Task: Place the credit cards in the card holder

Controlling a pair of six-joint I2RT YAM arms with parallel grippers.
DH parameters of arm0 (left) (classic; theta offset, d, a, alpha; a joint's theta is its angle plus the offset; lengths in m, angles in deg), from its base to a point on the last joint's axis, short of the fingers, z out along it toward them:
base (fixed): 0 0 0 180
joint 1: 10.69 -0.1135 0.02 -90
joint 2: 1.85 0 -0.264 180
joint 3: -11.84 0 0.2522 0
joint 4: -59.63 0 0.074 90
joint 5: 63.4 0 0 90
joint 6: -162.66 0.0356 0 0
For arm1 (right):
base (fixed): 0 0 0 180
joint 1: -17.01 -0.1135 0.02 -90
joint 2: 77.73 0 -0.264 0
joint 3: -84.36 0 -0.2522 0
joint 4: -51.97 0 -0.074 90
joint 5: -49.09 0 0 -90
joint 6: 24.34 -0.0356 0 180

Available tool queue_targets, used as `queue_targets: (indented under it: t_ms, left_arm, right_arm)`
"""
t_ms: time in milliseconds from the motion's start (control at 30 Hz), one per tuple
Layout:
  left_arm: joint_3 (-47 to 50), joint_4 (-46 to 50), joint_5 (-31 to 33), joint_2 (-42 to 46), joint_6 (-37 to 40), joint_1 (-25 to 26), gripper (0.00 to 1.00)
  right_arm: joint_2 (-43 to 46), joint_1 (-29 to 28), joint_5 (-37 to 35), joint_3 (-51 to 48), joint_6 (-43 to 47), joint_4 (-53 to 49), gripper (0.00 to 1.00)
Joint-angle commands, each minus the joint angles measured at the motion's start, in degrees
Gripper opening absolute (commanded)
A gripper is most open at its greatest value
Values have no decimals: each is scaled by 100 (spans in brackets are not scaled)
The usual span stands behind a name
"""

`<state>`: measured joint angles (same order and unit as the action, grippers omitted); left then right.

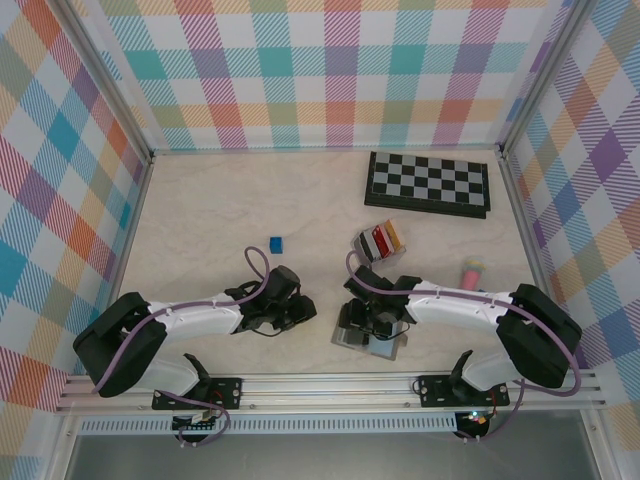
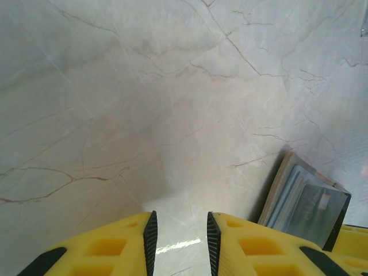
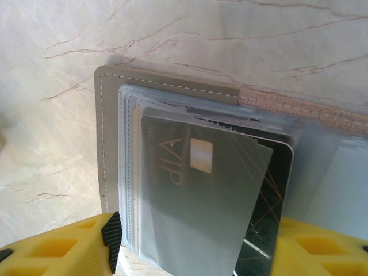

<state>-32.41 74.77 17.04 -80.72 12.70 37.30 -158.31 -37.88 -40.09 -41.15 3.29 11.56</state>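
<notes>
Right gripper [image 3: 198, 253] around VIP card [image 3: 195, 190]

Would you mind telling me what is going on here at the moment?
The right gripper hangs over the open card holder, jaws spread either side of a grey VIP card lying askew on its clear sleeves, a black card beneath it. The left gripper hovers empty over the table beside the holder.

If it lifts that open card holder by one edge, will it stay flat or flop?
Probably flops: the card holder has a stitched, soft-looking cover and loose clear sleeves fanning apart. The VIP card sits crooked in the sleeves, so it might slide out. Pushed, it likely skids on the smooth table.
</notes>
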Motion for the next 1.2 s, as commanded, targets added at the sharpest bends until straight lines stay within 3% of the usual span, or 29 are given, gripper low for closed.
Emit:
queue_targets:
  t_ms: [0,200,267,633,733,867,1033,1167]
  left_arm:
    - [-138,90,-24,90,125,53,31]
    - [-160,80,-32,57,125,54,31]
    - [-177,78,-46,35,130,60,31]
    - [-213,113,-44,32,150,53,32]
    - [-255,103,-63,-6,169,59,32]
    - [-333,121,-74,-43,187,66,32]
    - [-336,141,-69,-61,193,62,32]
    - [-379,128,-87,-97,196,62,32]
  right_arm:
    - [60,-47,-315,76,-137,-478,65]
    - [262,-48,-575,-87,-328,-539,70]
    - [229,-52,-633,-54,-372,-715,91]
    - [172,-78,-971,193,-350,-1450,94]
    - [58,-83,-966,282,-410,-1537,100]
    - [73,-83,-847,131,-620,-1163,100]
    - [-59,-83,-1110,338,-821,-1616,100]
    - [-111,-87,-873,288,-704,-1123,96]
